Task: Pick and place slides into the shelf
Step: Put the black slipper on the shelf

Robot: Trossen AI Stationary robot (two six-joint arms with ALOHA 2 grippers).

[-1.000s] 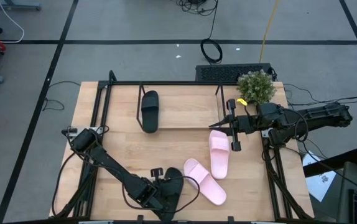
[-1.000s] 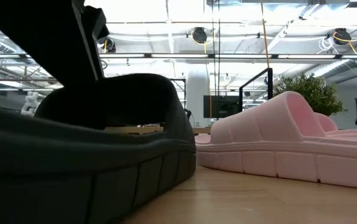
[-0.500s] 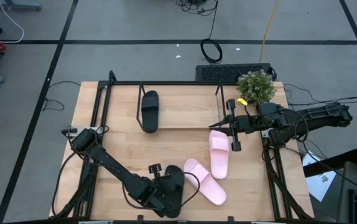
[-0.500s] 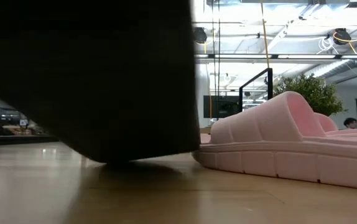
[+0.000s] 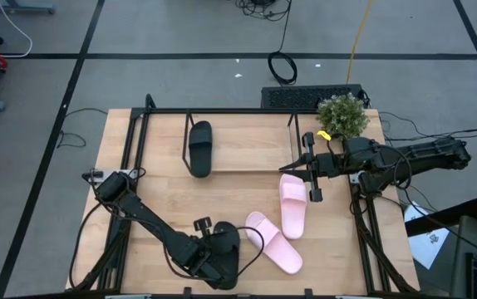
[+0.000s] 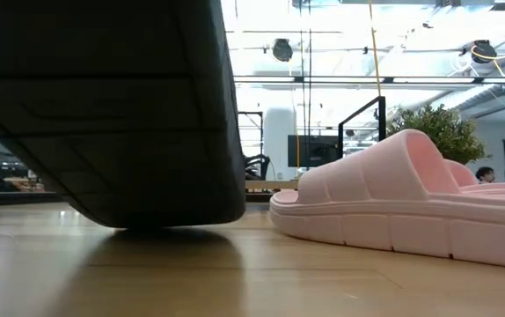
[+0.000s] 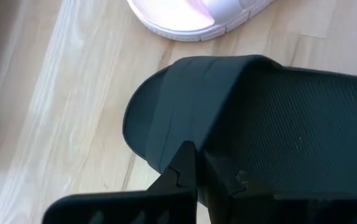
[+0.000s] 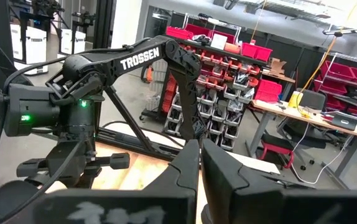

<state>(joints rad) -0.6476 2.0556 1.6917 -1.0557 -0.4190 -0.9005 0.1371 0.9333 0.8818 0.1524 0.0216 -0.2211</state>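
Black slide (image 5: 224,253) is in my left hand (image 5: 209,256), near the worktop's front edge, just beside the pink pair. In the left wrist view my fingers (image 7: 185,168) are pinched narrow on its rim, top side showing. In the low view the slide (image 6: 112,106) is tilting up with only one end touching the wood, so I'm judging this as mid-lift, tipped so it clears the worktop (image 5: 164,199) without dragging.

Nearer pink slide (image 5: 273,242) is lying flat just beside the black one, apart from it. Second pink slide (image 5: 293,204) is lying next to it, closer to my right hand. Other black slide (image 5: 199,148) is sitting inside the shelf (image 5: 238,111) at the worktop's back, toe pointing to the back, so one slot looks filled and three slides are left.

My right hand (image 5: 308,170) is hanging over the shelf's right end, above the worktop, fingers closed together and holding nothing, waiting out of the carry path. Potted plant (image 5: 342,115) is standing at the back right corner.

Next move likely needs a lift high enough to pass the shelf's front rod.
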